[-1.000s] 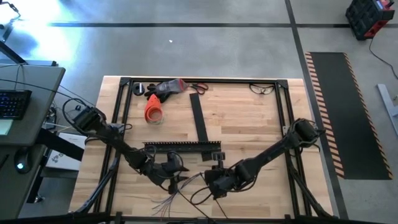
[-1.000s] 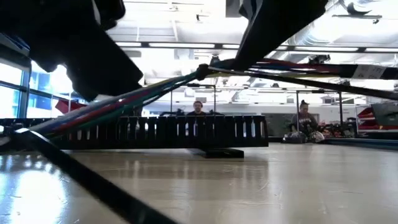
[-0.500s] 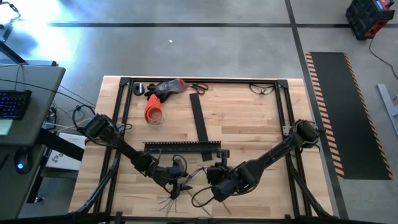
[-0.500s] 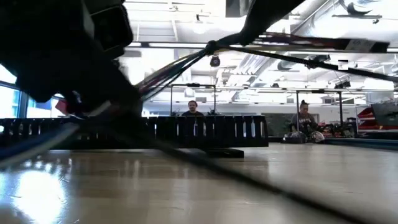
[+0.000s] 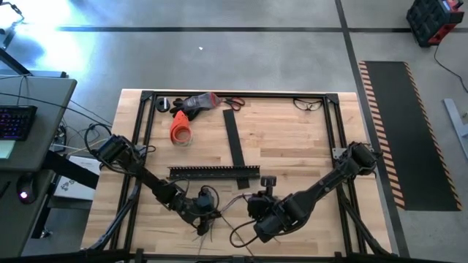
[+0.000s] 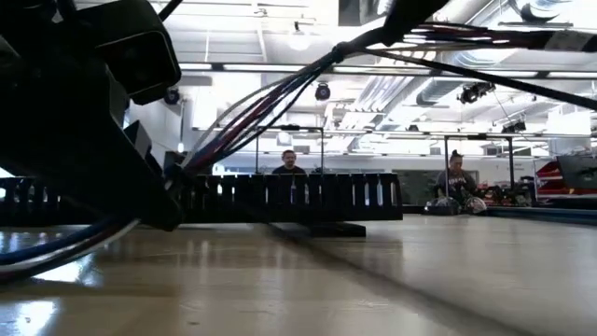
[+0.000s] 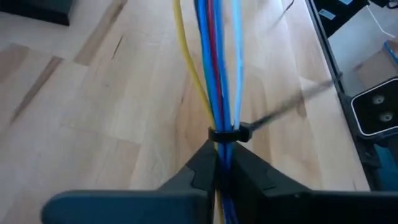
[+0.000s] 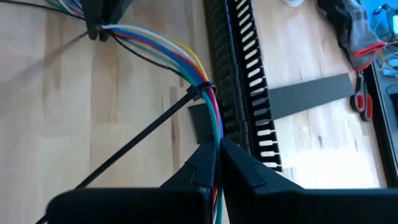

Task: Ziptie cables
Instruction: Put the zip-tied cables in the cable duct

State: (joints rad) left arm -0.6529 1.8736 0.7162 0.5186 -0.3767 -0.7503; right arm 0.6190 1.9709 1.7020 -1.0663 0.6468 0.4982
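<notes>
1. Looking straight down, both arms crowd the near edge of the table (image 5: 292,131), and bare wood lies open beyond them toward the far rail. The left gripper (image 5: 205,217) and right gripper (image 5: 257,219) sit near each other, with the cables (image 5: 228,207) strung between them. One slotted channel (image 5: 213,172) lies just beyond both grippers, and one flat black strip (image 5: 234,139) lies beyond that. At the far edge rest one orange cone (image 5: 180,128), one pair of scissors (image 5: 235,102) and one pair of glasses (image 5: 309,104).

2. At table height, the cables run raised above the wood, sloping up from the dark left arm. Two people sit in the room behind the channel.

3. From the left wrist, the fingers (image 7: 202,168) are pressed together on the bundle of blue, red and yellow cables. One black zip tie (image 7: 227,133) rings the wires just ahead of the fingertips, its tail sticking out sideways.

4. From the right wrist, the fingers (image 8: 239,163) pinch the same bundle. A second zip tie (image 8: 200,90) wraps the wires just ahead, beside the channel, its long tail trailing over the wood.
</notes>
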